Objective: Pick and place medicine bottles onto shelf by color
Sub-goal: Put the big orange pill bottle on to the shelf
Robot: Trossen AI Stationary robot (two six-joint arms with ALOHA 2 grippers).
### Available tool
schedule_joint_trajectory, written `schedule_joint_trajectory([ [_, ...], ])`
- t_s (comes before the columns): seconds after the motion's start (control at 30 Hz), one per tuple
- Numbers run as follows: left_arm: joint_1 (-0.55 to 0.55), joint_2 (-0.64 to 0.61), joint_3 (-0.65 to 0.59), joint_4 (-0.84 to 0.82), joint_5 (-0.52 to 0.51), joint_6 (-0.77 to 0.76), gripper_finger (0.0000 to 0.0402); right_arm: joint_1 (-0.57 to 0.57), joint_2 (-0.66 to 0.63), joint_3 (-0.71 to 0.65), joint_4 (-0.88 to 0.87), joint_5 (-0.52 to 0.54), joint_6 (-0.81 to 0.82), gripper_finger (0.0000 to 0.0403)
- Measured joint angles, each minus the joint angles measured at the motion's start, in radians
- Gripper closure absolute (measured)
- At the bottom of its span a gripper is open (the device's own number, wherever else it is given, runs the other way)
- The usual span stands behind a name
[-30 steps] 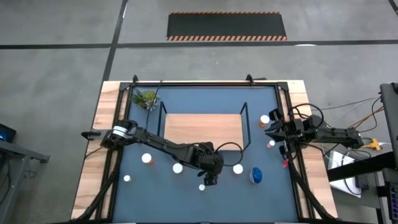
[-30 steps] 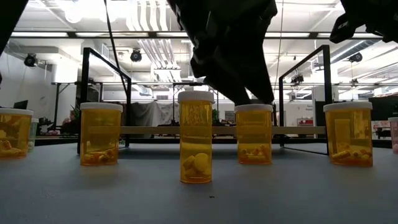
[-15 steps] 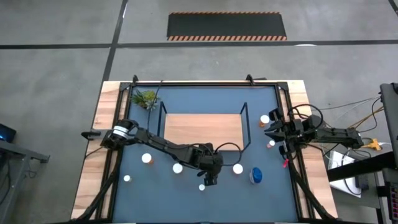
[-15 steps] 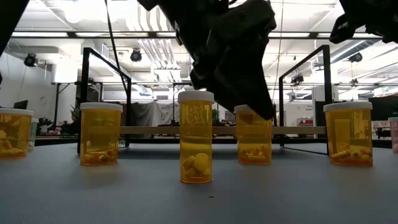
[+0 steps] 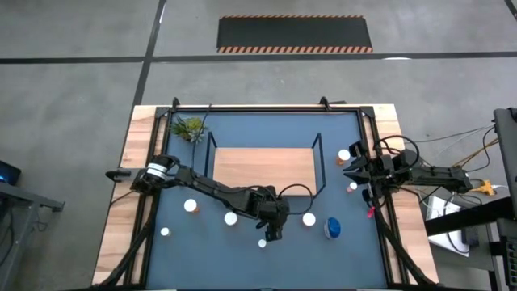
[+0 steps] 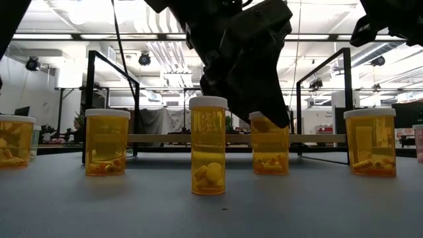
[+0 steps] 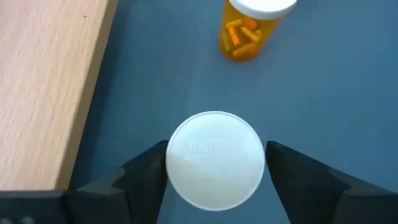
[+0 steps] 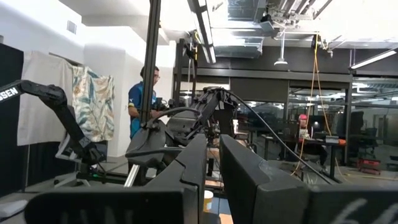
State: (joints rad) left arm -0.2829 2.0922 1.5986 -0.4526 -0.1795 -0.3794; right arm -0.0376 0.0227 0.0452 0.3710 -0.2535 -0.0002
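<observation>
My left gripper (image 7: pixel 216 163) hangs open over an orange medicine bottle, one finger at each side of its white cap (image 7: pixel 214 140). In the low view that bottle (image 6: pixel 269 152) stands upright on the blue mat, its cap hidden by the gripper (image 6: pixel 268 122). In the high view the gripper (image 5: pixel 275 225) covers it, just near of the light-wood shelf (image 5: pixel 262 167). Other white-capped bottles (image 5: pixel 231 218) (image 5: pixel 309 219) and a blue one (image 5: pixel 332 228) stand around. My right gripper (image 5: pixel 355 170) waits raised at the mat's right edge, its fingers (image 8: pixel 196 168) shut to a narrow slit. My left gripper comes from above, pointing down, with its fingers (image 7: pixel 149 171) close beside the rim of the bottle's cap (image 7: pixel 180 134) on two opposite sides. Whether they touch the cap I cannot tell. The bottle stands upright on the mat.
An orange bottle (image 6: pixel 208 149) stands nearest the table's near edge, just beside my left gripper. Two more bottles (image 5: pixel 345 154) (image 5: pixel 353 187) stand under my right arm. A green plant (image 5: pixel 188 128) sits at the far left corner. The shelf's black wire frames (image 5: pixel 319 162) rise at its ends.
My left gripper has come down over the orange bottle: a second ago the bottle's white cap showed below it in the low view, and now the gripper covers the cap. The bottle has stayed in place.
</observation>
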Motion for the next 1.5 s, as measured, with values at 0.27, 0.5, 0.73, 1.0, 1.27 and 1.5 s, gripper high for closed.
schedule_joint_trajectory([
  [0.27,0.0,0.0,0.006,-0.004,0.003,-0.008,0.0216,0.0,0.0,0.0,0.0,0.0,0.0,0.0365],
  [0.5,0.0,-0.048,0.007,-0.018,0.003,-0.008,0.0203,0.0,0.0,0.0,-0.001,0.0,0.006,0.0365],
  [0.73,0.014,-0.173,0.009,-0.131,-0.123,-0.047,0.0199,0.0,0.0,0.0,-0.001,0.0,0.007,0.0365],
  [1.0,0.065,-0.277,0.005,-0.463,-0.366,-0.394,0.0197,0.0,-0.001,0.0,-0.001,0.0,0.006,0.0365],
  [1.27,0.125,-0.277,-0.037,-0.551,-0.38,-0.586,0.0197,0.0,0.0,0.0,-0.001,0.0,0.011,0.0365],
  [1.5,0.19,-0.278,-0.097,-0.549,-0.382,-0.609,0.0196,0.0,0.0,0.0,0.0,0.0,0.017,0.0365],
])
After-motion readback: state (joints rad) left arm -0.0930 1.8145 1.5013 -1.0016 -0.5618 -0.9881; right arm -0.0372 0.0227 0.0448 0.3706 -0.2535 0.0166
